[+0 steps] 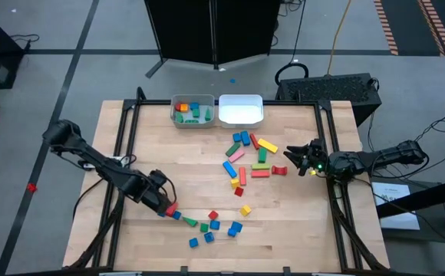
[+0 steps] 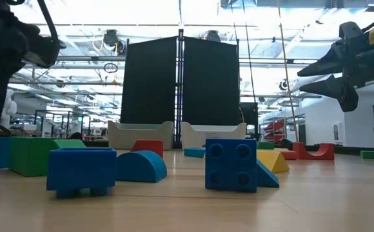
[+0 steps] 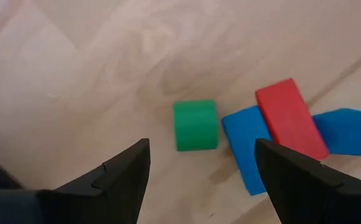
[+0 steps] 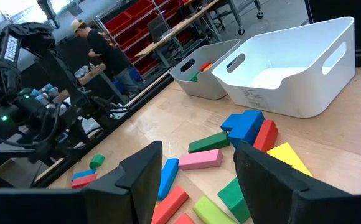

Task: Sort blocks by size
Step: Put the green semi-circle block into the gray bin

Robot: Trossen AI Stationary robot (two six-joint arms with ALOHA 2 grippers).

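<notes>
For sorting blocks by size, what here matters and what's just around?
Job:
blocks
left bin, partly filled
right bin, empty
left gripper, open by the near blocks
right gripper, open, waiting

Just around:
black case
cables
person

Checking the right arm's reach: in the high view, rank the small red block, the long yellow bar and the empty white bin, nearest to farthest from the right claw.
1. Small red block, just beside the right claw.
2. Long yellow bar, mid-table.
3. Empty white bin, at the far edge.
</notes>
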